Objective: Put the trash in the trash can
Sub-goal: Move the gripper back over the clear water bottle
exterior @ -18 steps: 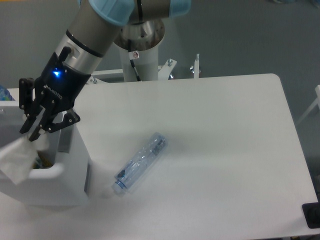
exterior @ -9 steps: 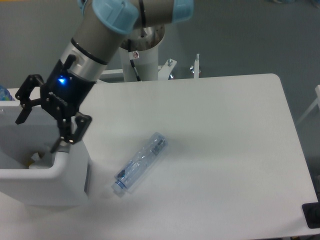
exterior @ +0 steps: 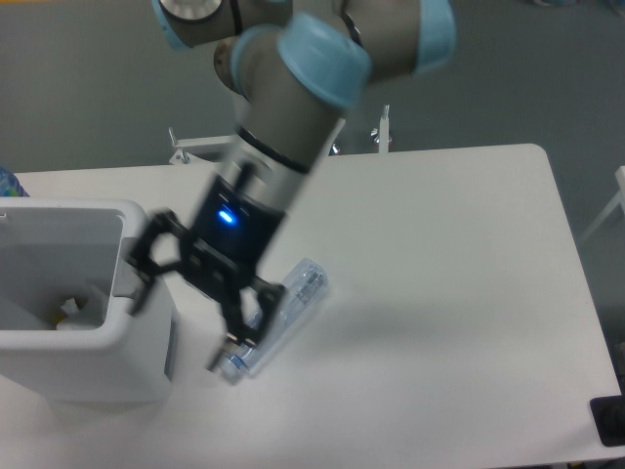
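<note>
The crushed clear bottle [exterior: 293,303] with a bluish tint lies diagonally on the white table, its cap end toward the front left, partly hidden behind my gripper. My gripper [exterior: 186,318] hangs open over the bottle's lower end, one finger [exterior: 146,269] near the bin wall, the other [exterior: 234,337] over the bottle's cap end. Nothing is between the fingers. The white trash can [exterior: 98,342] stands at the left edge. Inside it a crumpled white wad [exterior: 70,311] lies at the bottom.
The arm's white base post and metal brackets [exterior: 383,132] stand behind the table's far edge. A dark object [exterior: 610,420] sits at the table's front right corner. A bluish item [exterior: 8,183] peeks in at the far left.
The white wad left the fingers and dropped into the trash can. My gripper opened and swung right from above the can to over the bottle.
</note>
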{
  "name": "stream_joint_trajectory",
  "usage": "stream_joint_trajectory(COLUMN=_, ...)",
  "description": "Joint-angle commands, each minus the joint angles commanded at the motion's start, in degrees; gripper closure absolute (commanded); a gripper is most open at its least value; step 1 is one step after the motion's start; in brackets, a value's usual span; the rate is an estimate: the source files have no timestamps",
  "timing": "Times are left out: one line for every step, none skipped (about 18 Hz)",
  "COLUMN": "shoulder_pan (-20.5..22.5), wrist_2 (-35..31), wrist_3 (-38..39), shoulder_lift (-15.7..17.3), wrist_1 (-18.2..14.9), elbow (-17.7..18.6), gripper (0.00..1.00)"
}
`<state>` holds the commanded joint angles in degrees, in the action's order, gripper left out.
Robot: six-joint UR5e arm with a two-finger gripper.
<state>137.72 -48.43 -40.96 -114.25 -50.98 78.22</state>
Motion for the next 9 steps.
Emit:
stream_joint_trajectory(shoulder_pan=0.4, wrist_2=-0.1, wrist_3=0.0, shoulder_lift=-0.4, wrist_1=-0.1, elbow=1.0, gripper=0.00)
stream_joint_trajectory(shoulder_pan=0.4, wrist_2=-0.3, wrist_3=0.0, shoulder_lift=-0.5, wrist_1=-0.1, elbow=2.1, gripper=0.00)
stream_joint_trajectory(shoulder_pan=0.7, wrist_2=-1.4, wrist_3=-0.1, shoulder_lift=-0.4, wrist_1=-0.2, elbow=3.2, gripper=0.00)
stream_joint_trajectory(shoulder_pan=1.1, wrist_2=-2.9, wrist_3=-0.5, shoulder_lift=-0.4, wrist_1=-0.2, elbow=4.0, gripper=0.00)
stream_joint_trajectory(shoulder_pan=1.1, wrist_2=-4.6, wrist_3=-0.6, shoulder_lift=-0.4, wrist_1=-0.7, elbow=4.8, gripper=0.00)
stream_joint_trajectory(shoulder_pan=1.1, wrist_2=-6.7, wrist_3=-0.7, shoulder_lift=-0.5, wrist_1=-1.9, elbow=5.5, gripper=0.00)
stream_joint_trajectory(shoulder_pan=1.1, wrist_2=-9.1, wrist_3=-1.3, shoulder_lift=-0.6, wrist_1=-3.2, elbow=6.1, gripper=0.00)
stream_joint_trajectory(shoulder_pan=0.9, wrist_2=-11.2, wrist_3=-1.9, shoulder_lift=-0.8, wrist_1=-4.4, elbow=6.2, gripper=0.00)
stream_joint_trajectory(shoulder_pan=0.5, wrist_2=-12.6, wrist_3=-1.9, shoulder_lift=-1.1, wrist_1=-6.0, elbow=6.2, gripper=0.00)
